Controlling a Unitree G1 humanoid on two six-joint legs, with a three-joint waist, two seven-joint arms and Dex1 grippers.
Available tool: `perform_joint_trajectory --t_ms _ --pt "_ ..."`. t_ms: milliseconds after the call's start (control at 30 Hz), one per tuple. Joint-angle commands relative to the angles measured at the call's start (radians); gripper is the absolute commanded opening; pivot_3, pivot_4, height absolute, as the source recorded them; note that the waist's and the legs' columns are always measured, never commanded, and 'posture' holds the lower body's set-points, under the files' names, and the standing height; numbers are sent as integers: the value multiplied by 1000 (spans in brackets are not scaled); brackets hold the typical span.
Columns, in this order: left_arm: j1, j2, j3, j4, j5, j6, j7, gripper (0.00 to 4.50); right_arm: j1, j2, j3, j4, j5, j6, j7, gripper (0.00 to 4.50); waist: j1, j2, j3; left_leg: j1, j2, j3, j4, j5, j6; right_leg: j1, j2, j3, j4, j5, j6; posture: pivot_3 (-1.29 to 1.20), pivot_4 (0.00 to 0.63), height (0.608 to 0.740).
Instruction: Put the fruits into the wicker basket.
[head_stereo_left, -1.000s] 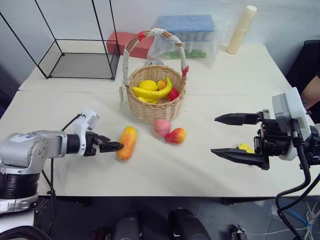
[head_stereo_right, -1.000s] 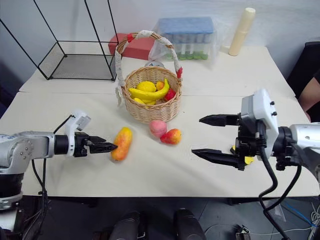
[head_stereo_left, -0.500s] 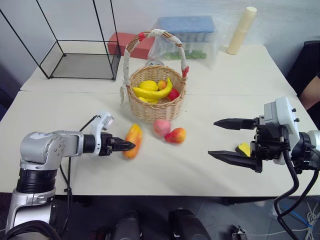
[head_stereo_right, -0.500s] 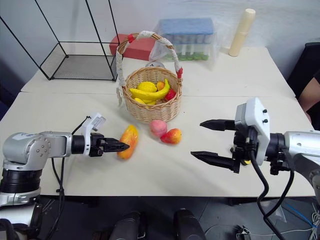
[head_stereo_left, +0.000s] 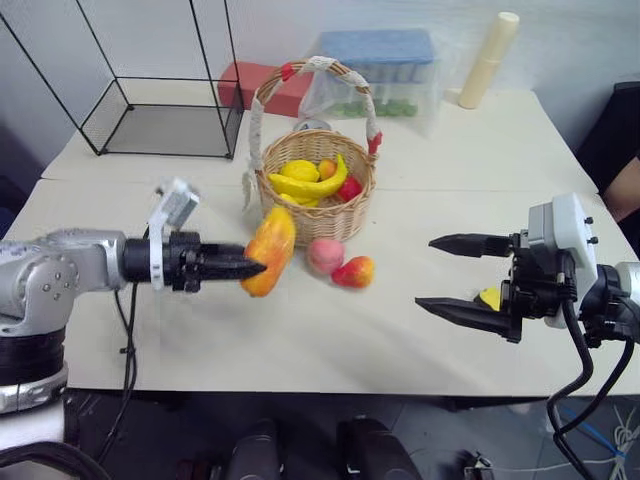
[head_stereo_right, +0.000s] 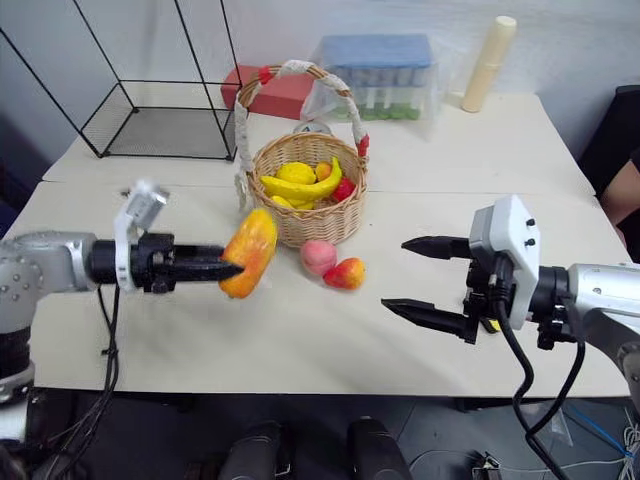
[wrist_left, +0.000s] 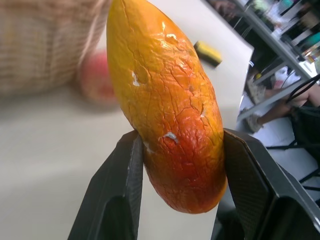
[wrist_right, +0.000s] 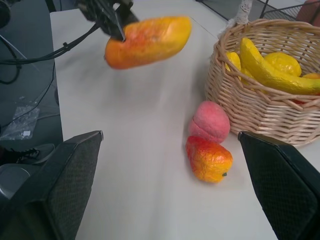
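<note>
My left gripper (head_stereo_left: 252, 268) is shut on the orange-yellow mango (head_stereo_left: 270, 262) and holds it above the table, just in front and to the left of the wicker basket (head_stereo_left: 318, 218). In the left wrist view the mango (wrist_left: 170, 110) sits clamped between both black fingers (wrist_left: 117, 200). The pink peach (head_stereo_left: 324, 256) and the small red-orange fruit (head_stereo_left: 354, 271) lie side by side on the table in front of the basket, which holds a banana and other toy fruit. My right gripper (head_stereo_left: 425, 272) hovers open to the right of them, with nothing between its fingers.
A yellow sponge (head_stereo_left: 489, 297) lies on the table beside my right gripper. At the back stand a black wire cage (head_stereo_left: 150, 100), a red box (head_stereo_left: 245, 85), a bagged container with a blue lid (head_stereo_left: 385, 70) and a cream cylinder (head_stereo_left: 483, 60).
My left gripper closed on the mango and lifted it off the table, up and toward the basket. The right gripper kept still and open.
</note>
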Motion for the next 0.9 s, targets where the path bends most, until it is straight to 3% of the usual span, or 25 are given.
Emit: perform_joint_trajectory --t_ms 33,233,367,533,633,733,900 --pt "-182 -147 68 107 31 -1 243 1997 -27 -14 0 -2 -27 -38 -19 4500 1 0 0 -1 -1 -1 1 0 2 1 0 0 0 1 1 0 150 740" --pt "-317 -294 -59 228 201 -63 454 1997 -59 -3 27 13 -45 -54 -45 4500 -9 0 0 -3 -1 2 2 0 2 -2 0 2 -1 3 4 0 150 740" --pt "-327 -295 -156 291 301 -104 479 1997 -66 0 37 12 -48 -61 -59 4500 -7 0 0 -5 0 3 -1 1 0 -8 2 3 -1 2 4 0 150 740" --pt "-345 -322 -109 326 305 -179 469 3519 -57 1 40 11 -64 -67 -77 4500 -5 0 0 -7 1 4 1 2 -1 -9 1 4 1 2 4 0 150 740" --pt "-312 -300 -101 281 246 -165 375 4422 -49 7 41 4 -67 -69 -85 4500 -4 0 0 -7 0 4 2 2 -1 -9 1 3 2 2 4 0 150 740" --pt "-276 -270 -82 242 200 -168 291 4467 -54 14 61 10 -79 -75 -98 4500 -6 0 0 -6 0 4 2 3 -1 -9 1 3 4 2 4 0 150 740" --pt "-161 -94 -105 92 160 -288 7 4467 -66 17 146 30 -154 -90 -108 4500 -16 0 0 -7 1 6 1 4 -4 -14 2 5 9 2 2 0 150 740"
